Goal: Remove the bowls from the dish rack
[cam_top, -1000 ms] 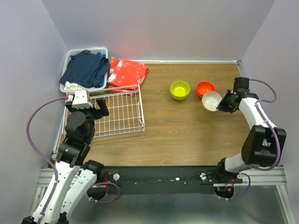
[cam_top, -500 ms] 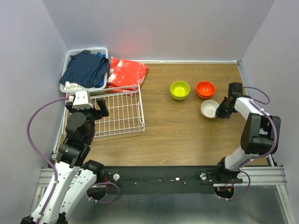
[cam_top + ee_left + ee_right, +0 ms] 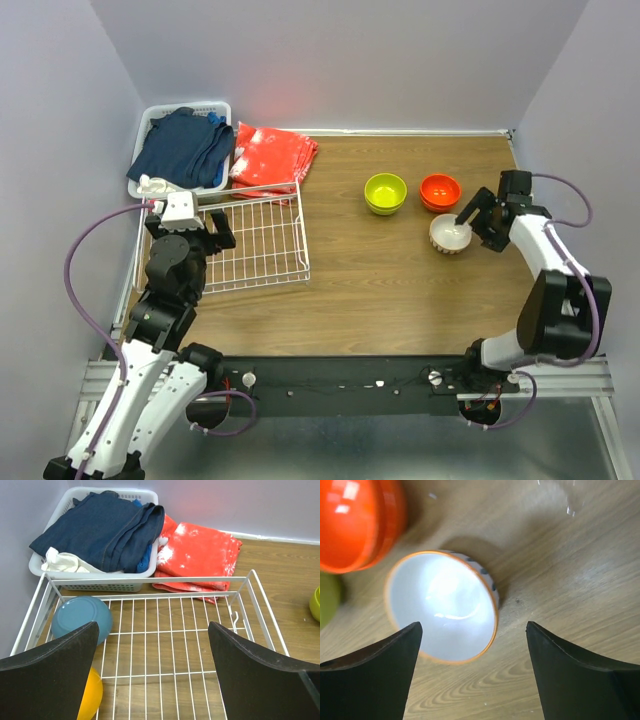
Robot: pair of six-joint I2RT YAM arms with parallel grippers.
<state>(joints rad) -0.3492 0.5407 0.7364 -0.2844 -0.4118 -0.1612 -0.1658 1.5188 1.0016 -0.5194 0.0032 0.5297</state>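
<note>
The white bowl (image 3: 450, 234) stands upright on the table, with an orange rim showing in the right wrist view (image 3: 442, 605). My right gripper (image 3: 473, 226) (image 3: 473, 625) is open just over its near edge and holds nothing. Behind it sit a red-orange bowl (image 3: 440, 190) (image 3: 355, 525) and a lime green bowl (image 3: 385, 192) (image 3: 327, 597). My left gripper (image 3: 205, 235) (image 3: 152, 625) hangs open above the dish rack (image 3: 265, 250) (image 3: 150, 580). A blue bowl (image 3: 81, 620) and a yellow-orange bowl (image 3: 91, 695) lie at the rack's left end, hidden under the arm in the top view.
A white plastic basket (image 3: 215, 108) (image 3: 90, 582) of dark blue clothes stands at the back left. Folded red-orange cloth (image 3: 272, 155) (image 3: 197, 555) lies beside it, behind the rack. Walls close off the left, back and right.
My right gripper brought the white bowl down from a tilted hold onto the table, then opened and let it go. The left arm has barely shifted.
</note>
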